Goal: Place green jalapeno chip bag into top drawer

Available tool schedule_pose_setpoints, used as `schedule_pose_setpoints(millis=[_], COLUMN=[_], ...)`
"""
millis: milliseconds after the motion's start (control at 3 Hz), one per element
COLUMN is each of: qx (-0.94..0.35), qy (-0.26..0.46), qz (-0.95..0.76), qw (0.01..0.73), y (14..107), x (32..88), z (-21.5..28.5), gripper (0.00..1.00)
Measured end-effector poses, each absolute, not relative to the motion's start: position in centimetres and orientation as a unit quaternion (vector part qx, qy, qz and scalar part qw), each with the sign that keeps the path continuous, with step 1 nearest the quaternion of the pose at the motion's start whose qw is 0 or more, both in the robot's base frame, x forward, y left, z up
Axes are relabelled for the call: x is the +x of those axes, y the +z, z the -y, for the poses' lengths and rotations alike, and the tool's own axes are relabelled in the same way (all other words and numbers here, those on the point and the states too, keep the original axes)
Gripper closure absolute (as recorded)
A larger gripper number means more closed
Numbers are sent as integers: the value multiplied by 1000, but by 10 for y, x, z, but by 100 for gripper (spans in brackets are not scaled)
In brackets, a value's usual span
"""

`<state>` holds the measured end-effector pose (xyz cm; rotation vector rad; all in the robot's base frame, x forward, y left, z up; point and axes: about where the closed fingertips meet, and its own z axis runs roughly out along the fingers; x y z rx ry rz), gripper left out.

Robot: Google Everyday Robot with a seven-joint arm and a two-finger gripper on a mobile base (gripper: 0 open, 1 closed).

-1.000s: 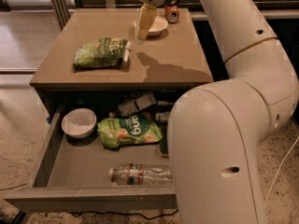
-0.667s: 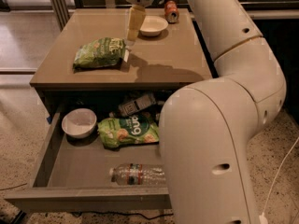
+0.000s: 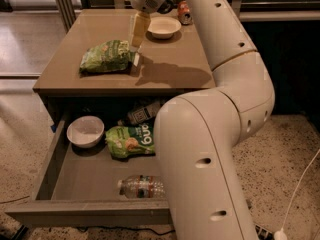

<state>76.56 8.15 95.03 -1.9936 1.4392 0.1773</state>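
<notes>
Green jalapeno chip bag (image 3: pixel 106 57) lies on the counter (image 3: pixel 172 59), not lifted yet; my claw (image 3: pixel 135 55) hangs at its right end, apart or together I cannot tell. Top drawer (image 3: pixel 75 215) stands open below, so I judge grasp, carry and drop all remain.
</notes>
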Motion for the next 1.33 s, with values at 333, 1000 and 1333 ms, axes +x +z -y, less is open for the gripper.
schedule_pose_setpoints(millis=[333, 1000, 1333], qx=[-762, -763, -763], qy=[67, -49, -49], qz=[-551, -594, -594], qw=[333, 250, 250], y=[951, 944, 944], x=[766, 783, 783], z=[-82, -85, -85], gripper=[0, 0, 0])
